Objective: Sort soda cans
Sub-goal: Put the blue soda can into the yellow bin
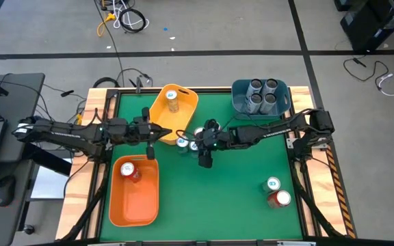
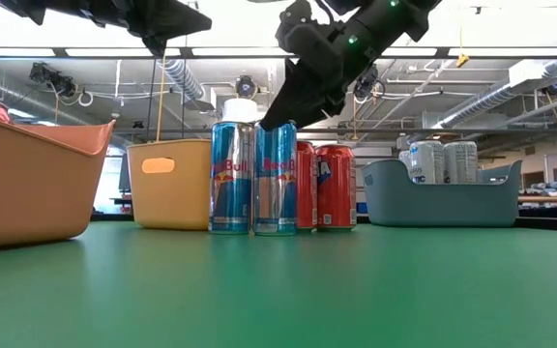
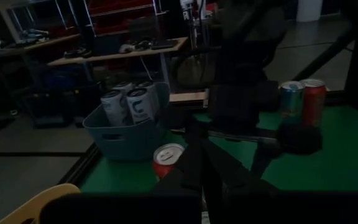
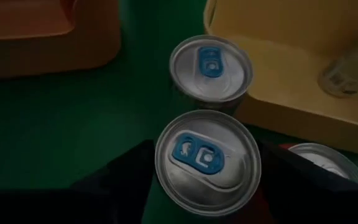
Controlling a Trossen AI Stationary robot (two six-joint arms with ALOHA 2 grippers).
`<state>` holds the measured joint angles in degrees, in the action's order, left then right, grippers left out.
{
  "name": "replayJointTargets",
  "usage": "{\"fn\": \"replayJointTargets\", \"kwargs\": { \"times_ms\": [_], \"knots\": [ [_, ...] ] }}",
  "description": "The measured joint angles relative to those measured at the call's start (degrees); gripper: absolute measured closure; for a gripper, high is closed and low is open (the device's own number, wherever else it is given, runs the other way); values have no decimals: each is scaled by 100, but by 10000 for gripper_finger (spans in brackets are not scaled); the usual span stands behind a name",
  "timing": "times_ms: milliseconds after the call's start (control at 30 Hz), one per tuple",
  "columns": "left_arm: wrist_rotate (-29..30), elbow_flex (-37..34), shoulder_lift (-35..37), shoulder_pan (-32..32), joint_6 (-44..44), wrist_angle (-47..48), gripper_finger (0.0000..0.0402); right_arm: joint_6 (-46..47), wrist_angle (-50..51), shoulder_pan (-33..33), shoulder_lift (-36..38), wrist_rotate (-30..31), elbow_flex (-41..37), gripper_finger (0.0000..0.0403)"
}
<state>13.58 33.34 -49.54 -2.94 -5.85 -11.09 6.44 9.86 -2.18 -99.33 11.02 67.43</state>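
Right end effector [image 4: 197, 186] of mine hangs over the cluster of cans near the middle of the desk [image 1: 231, 198], its two dark fingers [image 4: 114, 180] spread wide on either side of a blue-and-silver can [image 4: 207, 168] with a blue tab; they flank it and I cannot tell whether they touch it. A second blue-and-silver can [image 4: 211, 70] stands just beside it, close to the wall of the yellow bin [image 1: 183, 113]. Two red cans [image 2: 335, 186] stand right behind that pair in the low view.

In the yellow bin, toward the far edge of the desk, stands one can [image 1: 172, 101]. The blue bin [image 1: 241, 102] at the far right corner holds four silver cans [image 1: 263, 94]. The orange bin [image 1: 135, 205] by the near left edge holds one red can [image 1: 130, 171]. Near the near right corner a red can [image 1: 280, 199] and a teal-topped can [image 1: 273, 184] stand touching.

My left end effector [image 1: 150, 137] waits above the gap between the yellow and orange bins; it is clenched.
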Motion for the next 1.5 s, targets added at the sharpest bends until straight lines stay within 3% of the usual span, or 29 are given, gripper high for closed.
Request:
{"fn": "replayJointTargets", "kwargs": {
  "times_ms": [133, 367, 567, 700, 1000, 1267, 1500],
  "knots": [
    [-4, 0, 0, -2, 5, 0, 399, -5, 3, 5, 0, -73, 1, 167],
    [-17, 0, -2, -4, 44, -2, 399, -77, 29, 22, 2, -347, 1, 143],
    [-17, 2, -2, -4, 48, -6, 399, -173, 39, 21, 26, -493, 1, 182],
    [-15, 2, -2, -4, 50, -11, 399, -179, 224, 18, 183, -729, 33, 182],
    [251, 4, -2, -4, 48, -26, 399, -823, 749, 111, 656, -742, 997, 182],
    [405, 7, -4, -4, 230, -142, 400, -1418, 344, 1286, 673, -280, 1488, 182],
    [430, 9, -4, -4, 193, -179, 400, -1363, -144, 2128, 253, -986, 1409, 182]
  ]
}}
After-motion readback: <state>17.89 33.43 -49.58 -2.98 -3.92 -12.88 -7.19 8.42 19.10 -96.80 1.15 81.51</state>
